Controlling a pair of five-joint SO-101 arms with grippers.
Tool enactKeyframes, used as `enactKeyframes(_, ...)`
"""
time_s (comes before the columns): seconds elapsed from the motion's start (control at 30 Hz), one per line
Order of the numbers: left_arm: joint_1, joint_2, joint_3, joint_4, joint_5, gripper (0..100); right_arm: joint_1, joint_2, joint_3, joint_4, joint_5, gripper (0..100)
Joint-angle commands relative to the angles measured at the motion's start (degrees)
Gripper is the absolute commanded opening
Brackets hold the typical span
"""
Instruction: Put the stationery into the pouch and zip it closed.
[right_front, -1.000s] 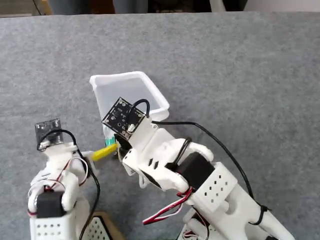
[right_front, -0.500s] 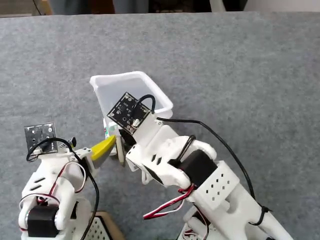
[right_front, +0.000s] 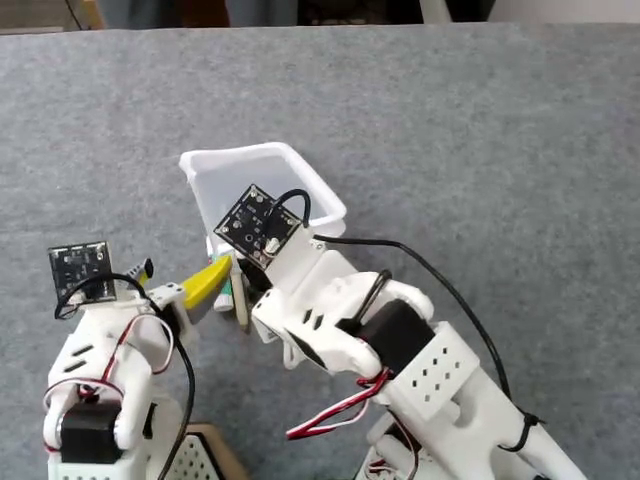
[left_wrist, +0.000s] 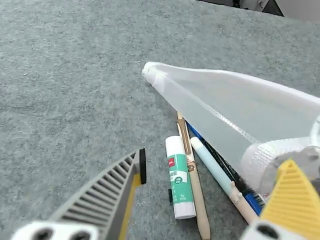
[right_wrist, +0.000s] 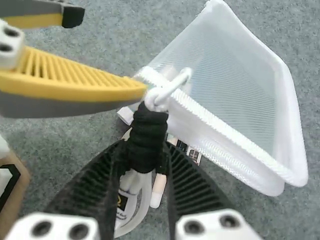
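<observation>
A white mesh pouch (right_front: 262, 183) lies tilted on the grey mat, its near end raised. My right gripper (right_wrist: 145, 150) is shut on the white loop at that end of the pouch (right_wrist: 235, 85). My left gripper (left_wrist: 215, 167) is open just beside it, with its yellow finger (right_wrist: 70, 82) against the pouch's zipper end. A glue stick (left_wrist: 179, 177), a tan pen (left_wrist: 196, 195) and a pale blue pen (left_wrist: 212, 167) lie on the mat, partly under the pouch (left_wrist: 240, 107). In the high view the left gripper (right_front: 205, 285) sits by the pouch's near corner.
A brown cardboard piece (right_front: 205, 452) lies at the table's front edge between the arm bases. The grey mat (right_front: 480, 130) stretches to the right of and behind the pouch. The right arm's body covers the space in front of the pouch.
My left gripper has opened and risen toward the pouch's near end. The right arm has shifted slightly back with the white loop, lifting the pouch's end a little.
</observation>
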Motion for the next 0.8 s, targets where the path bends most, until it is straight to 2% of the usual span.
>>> enactKeyframes(0.0,0.7,0.3,1.3,-1.8,0.4,40,0.6,-1.6,-0.6,0.1,0.4,1.1)
enactKeyframes(0.23,2.1,0.2,2.4,-3.0,0.4,39,0.6,-1.6,-0.6,0.1,0.4,1.1)
enactKeyframes(0.4,9.3,0.2,2.4,-5.7,0.4,23,0.6,-1.6,-0.5,0.1,0.4,1.1)
enactKeyframes(0.5,11.2,0.2,2.5,-9.2,0.4,15,0.6,-1.6,-0.5,0.1,0.4,1.1)
enactKeyframes(0.77,11.6,0.4,2.5,-10.5,0.1,15,0.6,-1.6,-0.5,0.1,0.4,1.1)
